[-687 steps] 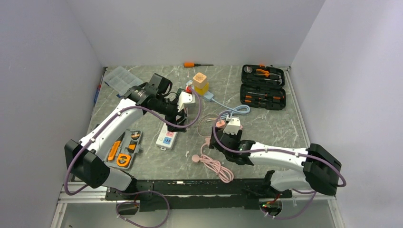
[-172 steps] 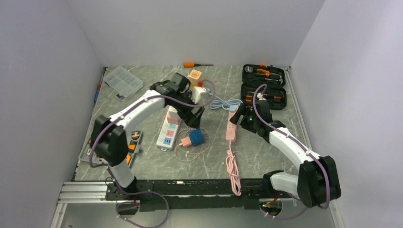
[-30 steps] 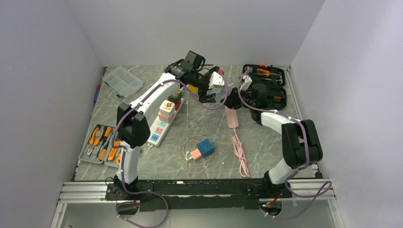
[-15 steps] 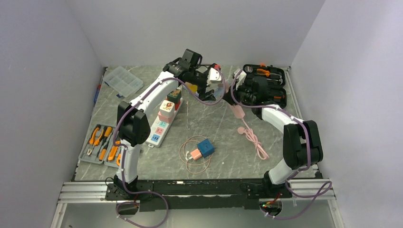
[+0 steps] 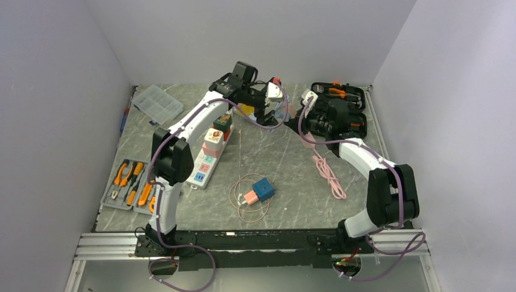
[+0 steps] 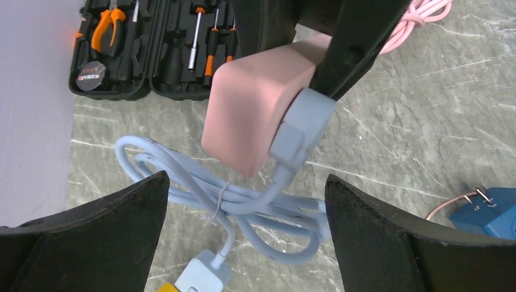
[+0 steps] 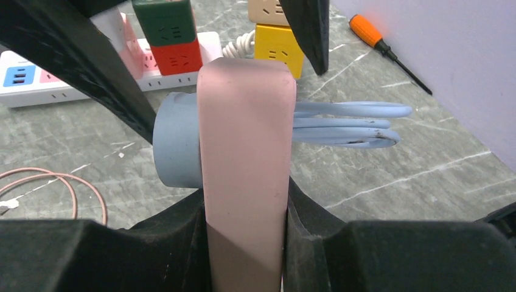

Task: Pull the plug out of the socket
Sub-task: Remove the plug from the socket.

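A pink socket strip (image 7: 246,164) is held roughly level off the table, with my right gripper (image 7: 245,191) shut on its two flat sides. A grey-blue plug (image 7: 176,149) sits in the socket's face, and its pale blue cable (image 6: 243,207) hangs coiled above the marble table. In the left wrist view the socket (image 6: 255,115) and the plug (image 6: 301,125) hang just ahead of my left gripper (image 6: 246,179). That gripper is wide open and holds nothing. Its black fingers (image 7: 73,55) reach in on either side of the plug. In the top view both grippers meet at the back centre (image 5: 291,109).
The socket's pink cable (image 5: 328,173) trails toward the right front. A white power strip (image 5: 210,152) with coloured adapters lies left, a yellow cube adapter (image 7: 278,39) and an orange screwdriver (image 7: 371,33) behind. A black tool case (image 5: 341,106) is at the back right and a blue charger (image 5: 263,188) at centre front.
My right gripper has raised the pink socket strip off the table and carried it back, dragging the pink cable to the right. The open left gripper has closed in on the plug.
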